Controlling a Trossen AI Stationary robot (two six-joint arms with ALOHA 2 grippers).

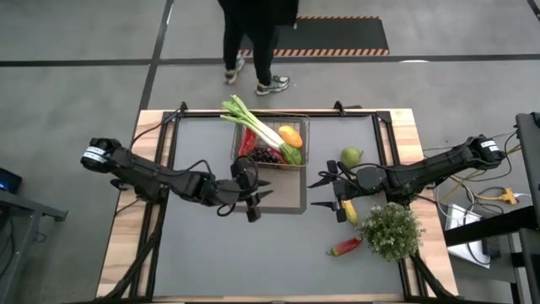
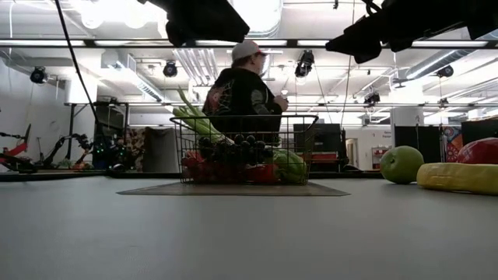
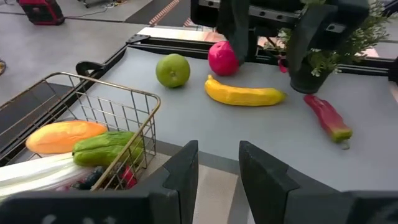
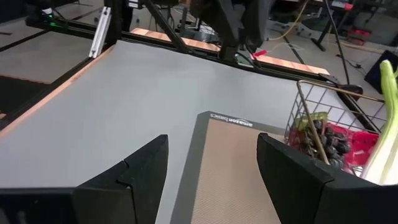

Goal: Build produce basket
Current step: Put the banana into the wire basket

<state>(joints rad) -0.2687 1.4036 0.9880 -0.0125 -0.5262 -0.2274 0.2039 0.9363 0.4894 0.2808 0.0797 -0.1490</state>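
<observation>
While your basket (image 1: 272,143) sits on the mat (image 1: 291,201) half loaded, both tools hover empty beside it. Left tool (image 1: 256,198) is narrowly parted, right tool (image 1: 321,192) wide. Banana (image 1: 349,211) and pear (image 1: 352,156) wait on the desk (image 1: 211,253) by the right one, probably next.

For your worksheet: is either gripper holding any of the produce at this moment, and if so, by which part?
Nothing is held. The left gripper is open and empty beside the basket; the right gripper is open and empty, near the banana.

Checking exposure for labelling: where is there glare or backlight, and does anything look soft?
Low view: ceiling lights blow out, so the basket and the person read dark. Left wrist view: its own fingers are soft. High view: even light.
</observation>
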